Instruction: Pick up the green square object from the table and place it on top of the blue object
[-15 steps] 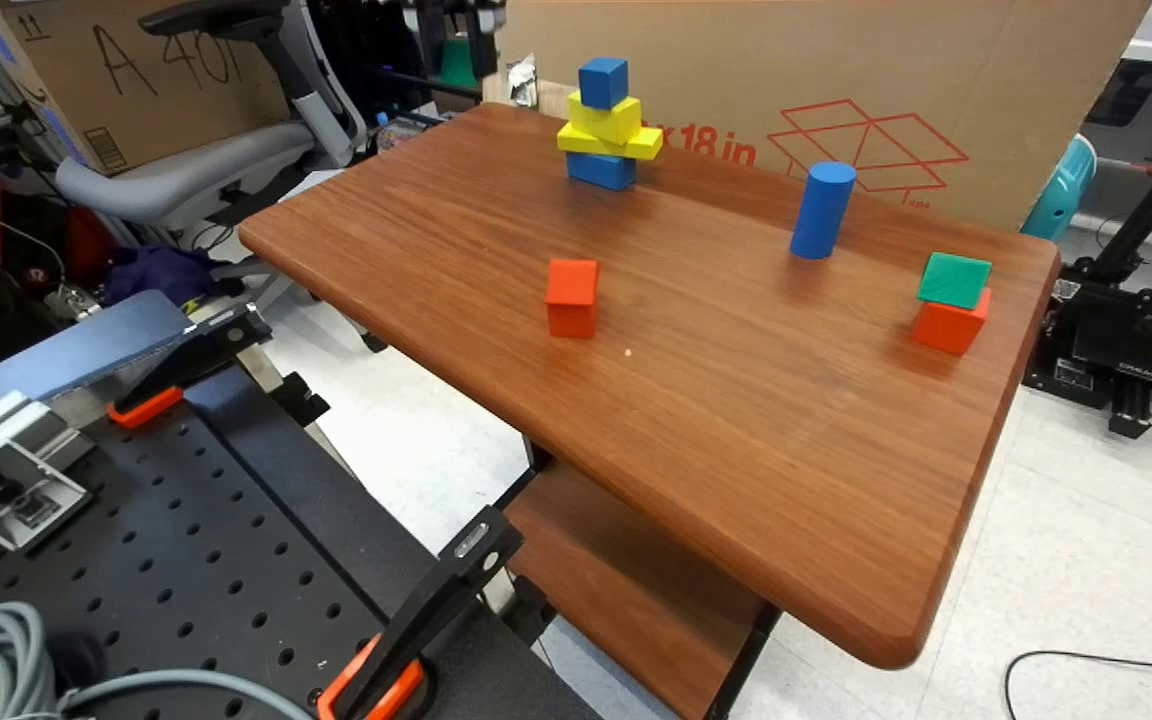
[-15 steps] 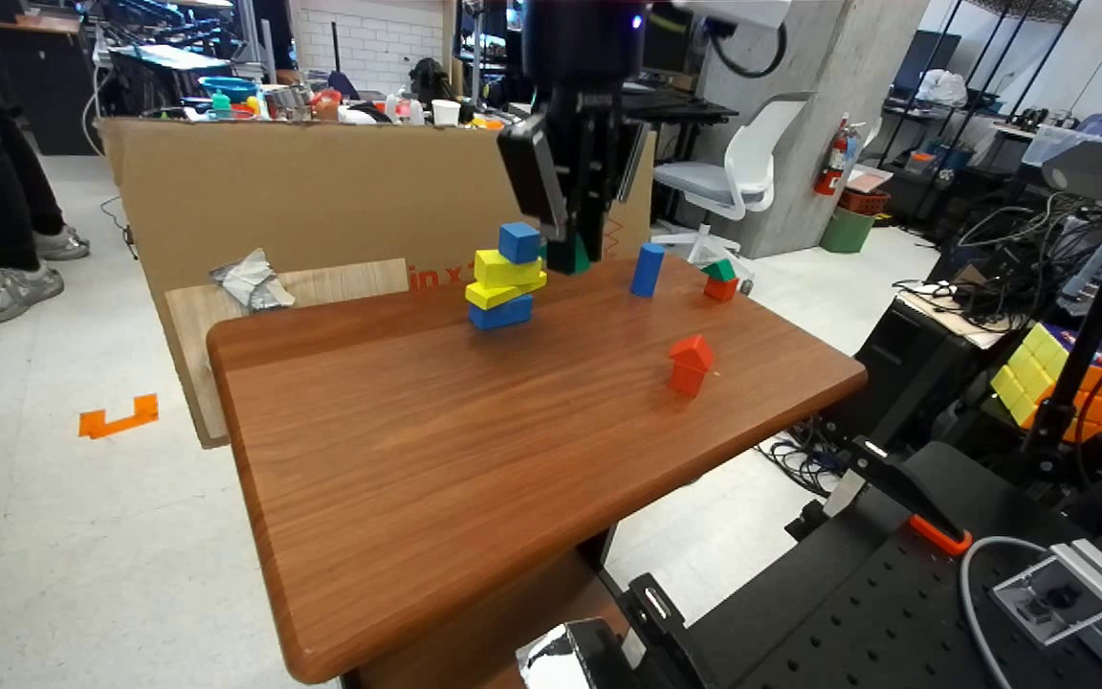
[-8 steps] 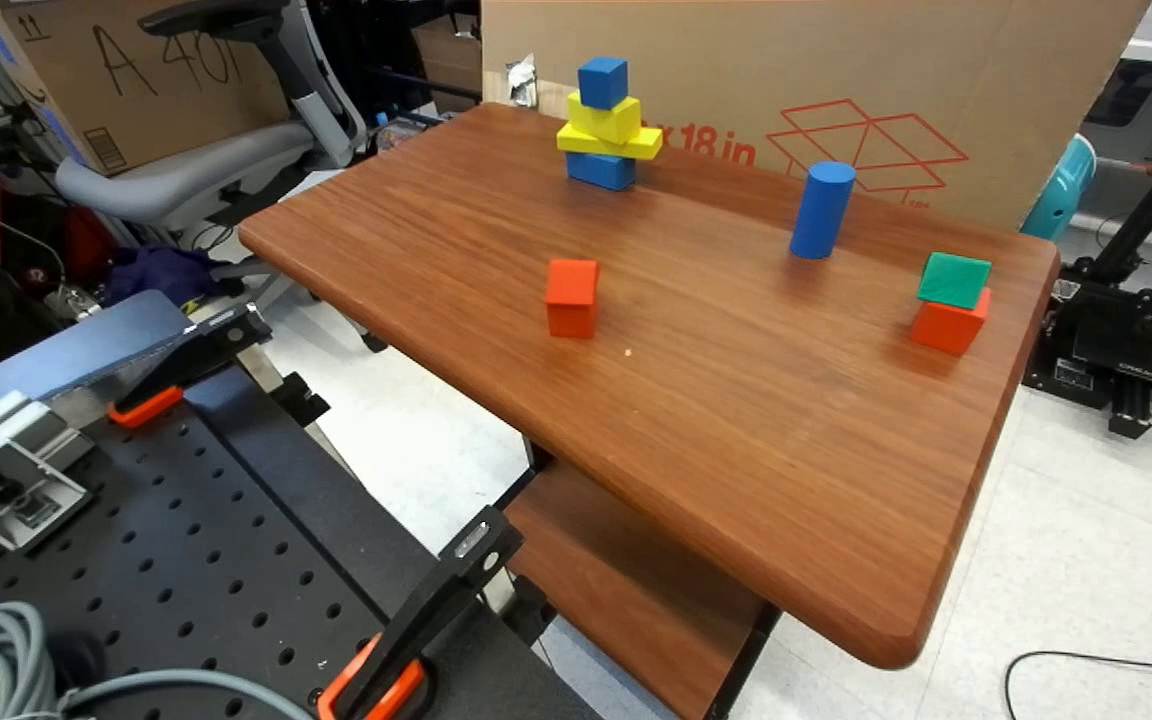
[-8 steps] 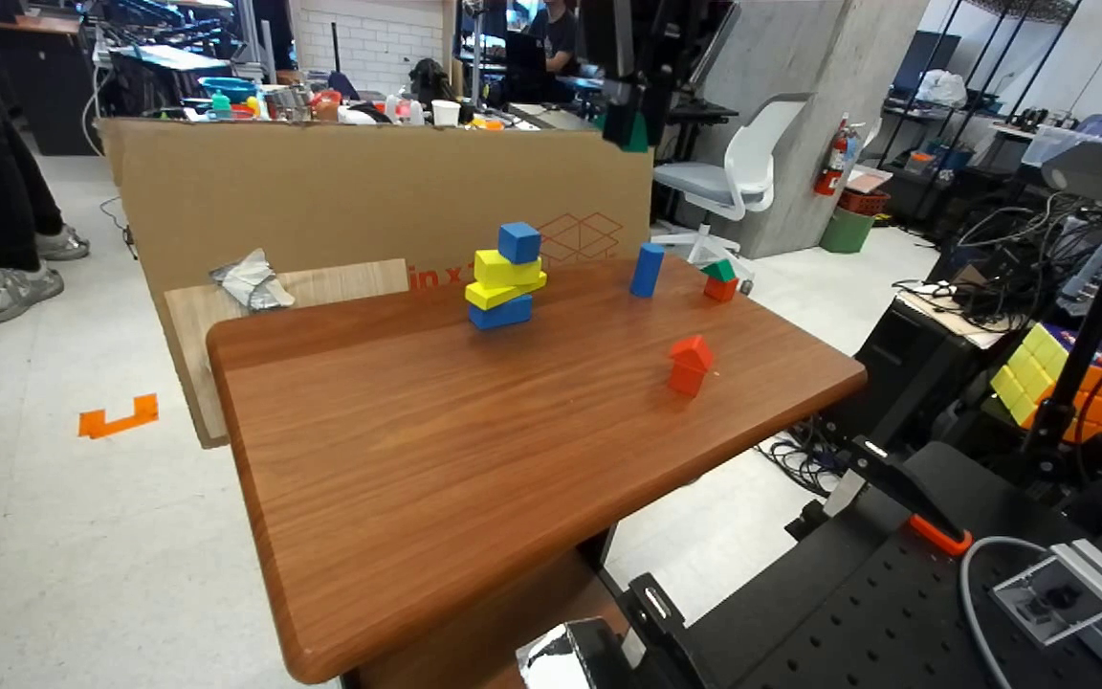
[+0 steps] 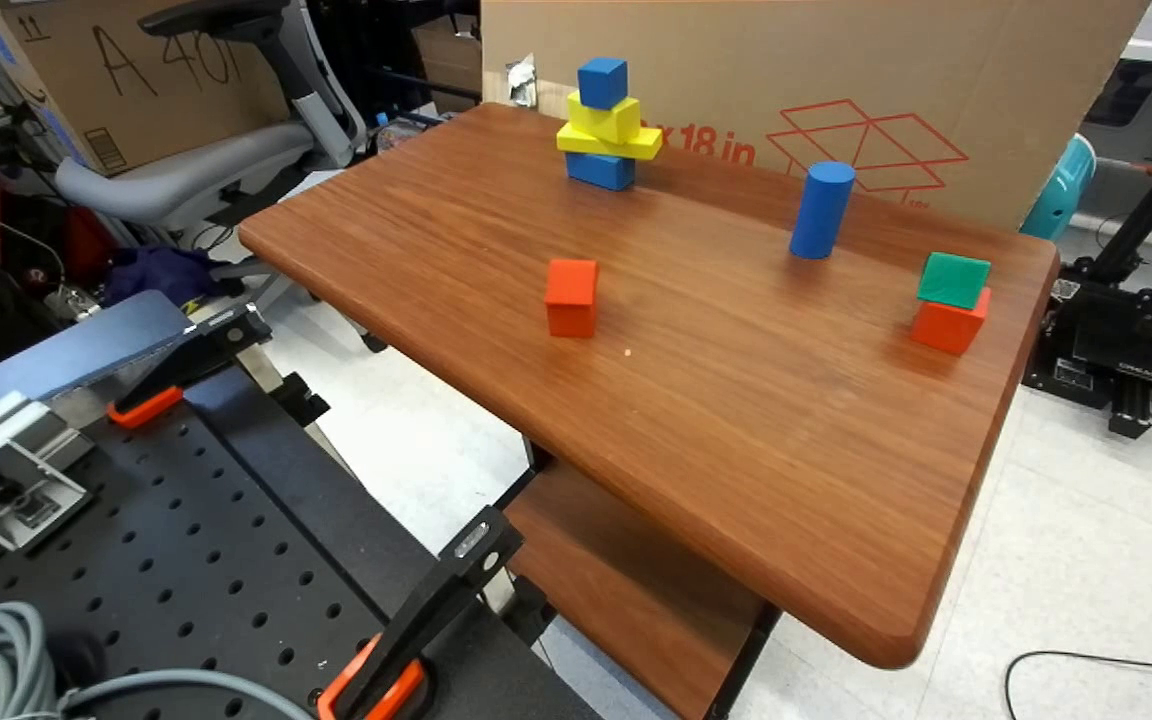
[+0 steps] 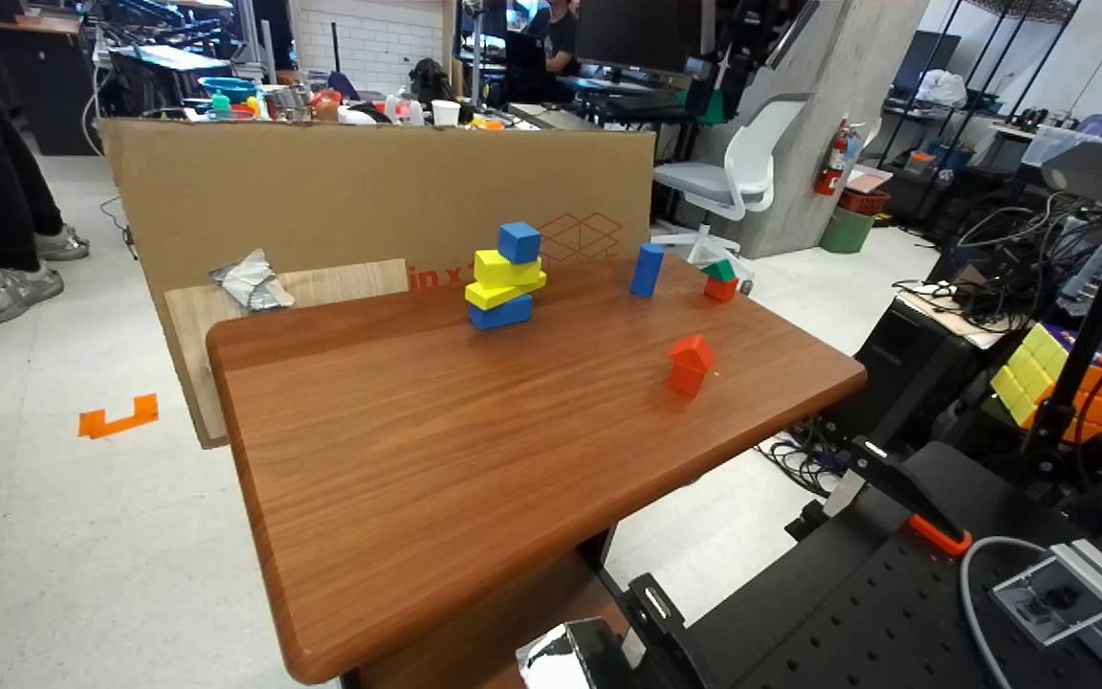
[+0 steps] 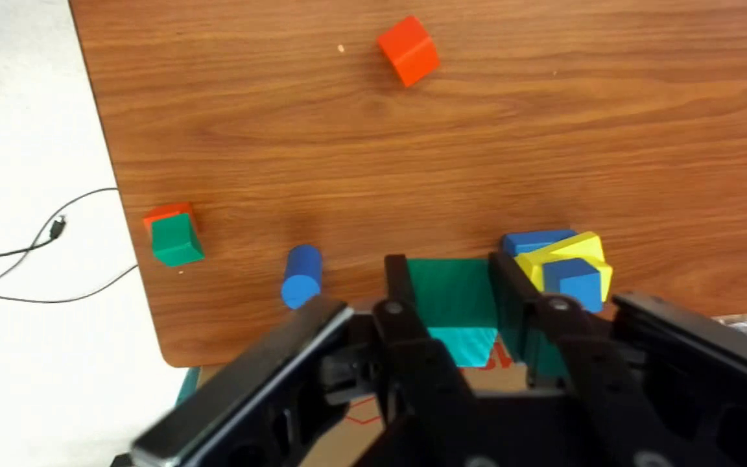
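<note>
My gripper is shut on the green square block in the wrist view, with one finger on each side of it. In an exterior view the gripper is high at the top, beyond the table, and the held green block shows partly at its tips. The gripper is out of sight in the view with the blue pillar. That round blue pillar stands upright on the table, also seen in an exterior view. In the wrist view the pillar is left of the gripper, below it.
A stack of blue and yellow blocks stands near the table's back edge, right of the gripper in the wrist view. Another green block sits on a red block. A red pair stands nearer. A cardboard sheet stands behind.
My gripper has risen from beside the stack and moved right in an exterior view, carrying the green block. It has left the other exterior picture. The blocks on the table have not moved.
</note>
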Robot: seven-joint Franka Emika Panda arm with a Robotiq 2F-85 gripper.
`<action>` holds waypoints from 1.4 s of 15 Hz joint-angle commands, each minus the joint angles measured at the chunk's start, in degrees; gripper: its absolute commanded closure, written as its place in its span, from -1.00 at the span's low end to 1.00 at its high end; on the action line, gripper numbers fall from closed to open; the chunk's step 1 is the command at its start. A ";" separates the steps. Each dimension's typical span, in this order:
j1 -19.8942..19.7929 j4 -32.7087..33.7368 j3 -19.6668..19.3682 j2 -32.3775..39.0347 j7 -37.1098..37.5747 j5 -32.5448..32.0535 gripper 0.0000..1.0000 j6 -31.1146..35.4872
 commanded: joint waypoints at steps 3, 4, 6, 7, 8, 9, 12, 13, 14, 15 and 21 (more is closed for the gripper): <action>-2.62 10.33 -1.67 7.06 -0.65 2.09 0.83 -3.66; -2.96 12.05 -1.79 8.33 -0.43 1.96 0.83 -4.41; -3.52 15.52 -1.89 11.17 -0.20 1.56 0.83 -5.48; -3.77 17.10 -1.89 12.56 -0.08 1.54 0.83 -5.87; -3.94 18.48 -1.84 13.88 0.25 1.62 0.83 -5.79; -4.10 19.79 -1.72 15.18 0.26 1.58 0.83 -6.03; -3.95 23.11 -1.68 19.03 1.19 0.77 0.83 -5.90; -3.82 24.14 -1.69 20.40 1.54 0.43 0.83 -5.90; -3.75 25.13 -1.70 21.62 1.84 0.22 0.83 -6.11; -3.67 26.20 -1.78 22.93 2.21 -0.10 0.83 -6.47; -4.37 30.81 -1.43 28.09 1.45 0.07 0.83 -9.52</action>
